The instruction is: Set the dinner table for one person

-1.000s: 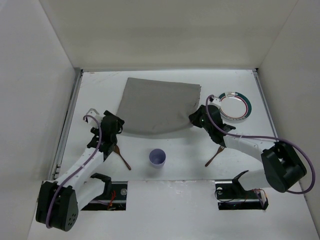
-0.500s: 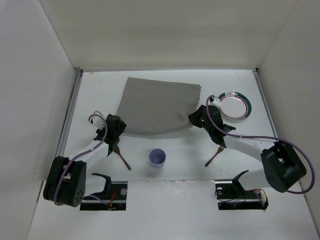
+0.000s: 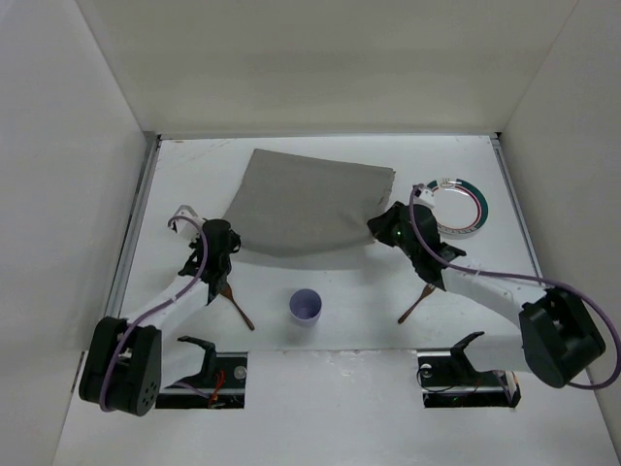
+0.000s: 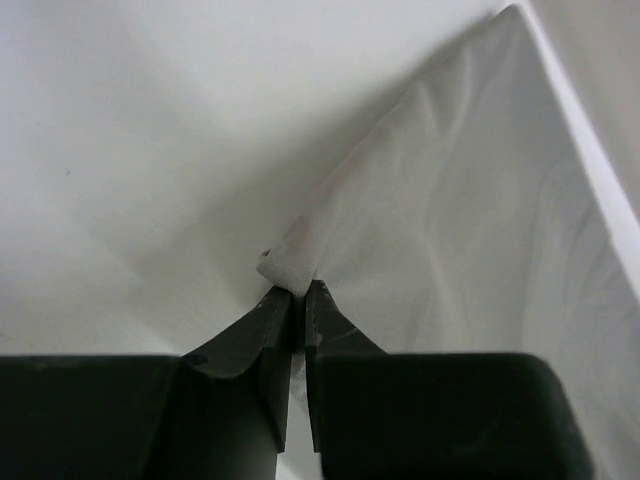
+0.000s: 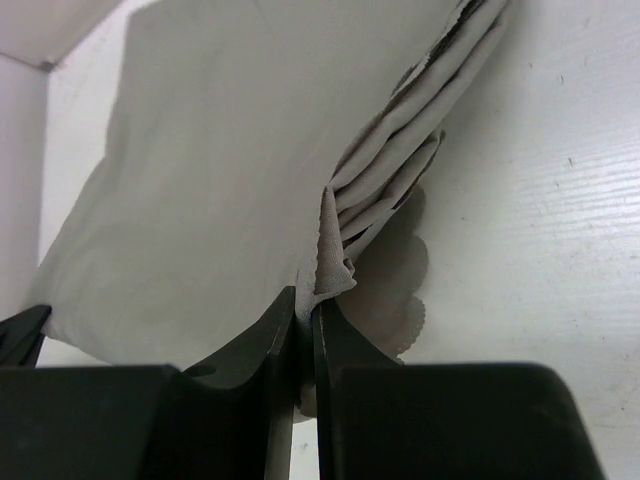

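Note:
A grey cloth mat lies on the white dinner table, its near edge raised off the surface. My left gripper is shut on the mat's near-left corner. The left wrist view shows that corner of the mat pinched at my left gripper's tips. My right gripper is shut on the near-right corner. In the right wrist view the mat bunches into folds above my right gripper.
A white plate with a teal rim sits right of the mat. A pale purple cup stands near the front middle. One brown utensil lies left of the cup, another to its right. Metal rails edge the table.
My left gripper has shut on the mat's near-left corner. My right gripper has risen slightly.

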Controlling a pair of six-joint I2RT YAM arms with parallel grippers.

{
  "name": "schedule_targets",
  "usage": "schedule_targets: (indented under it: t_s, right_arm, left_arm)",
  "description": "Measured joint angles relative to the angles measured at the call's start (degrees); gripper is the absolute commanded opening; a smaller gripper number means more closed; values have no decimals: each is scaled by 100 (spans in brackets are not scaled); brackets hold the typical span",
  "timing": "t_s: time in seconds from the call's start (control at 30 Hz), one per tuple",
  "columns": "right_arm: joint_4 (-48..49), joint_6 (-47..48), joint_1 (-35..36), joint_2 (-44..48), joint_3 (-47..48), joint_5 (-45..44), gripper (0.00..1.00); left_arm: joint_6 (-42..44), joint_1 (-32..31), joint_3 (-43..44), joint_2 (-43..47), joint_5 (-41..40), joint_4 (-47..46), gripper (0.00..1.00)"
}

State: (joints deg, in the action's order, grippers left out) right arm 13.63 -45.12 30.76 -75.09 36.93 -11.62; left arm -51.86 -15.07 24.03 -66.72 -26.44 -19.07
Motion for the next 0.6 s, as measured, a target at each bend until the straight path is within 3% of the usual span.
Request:
schedule_targets:
  t_s: [0.2,0.3,0.43,0.6]
  right_arm:
    - [-476,31,-4,1185,7,2,12]
    - [-758,103,-107,1298,365,70,11]
    - [-1115,271,-573,332,1646,385,10]
    - [-1818,463,-1261,-1510,4345,894,9]
  left_arm:
    - [369,-494,481,1034,-229,136,0]
    - [514,-546,1078,951,-319,125,0]
    - [584,-385,2341,-258,-345,79,0]
    - [678,-17,4986,-2365,39,542,0]
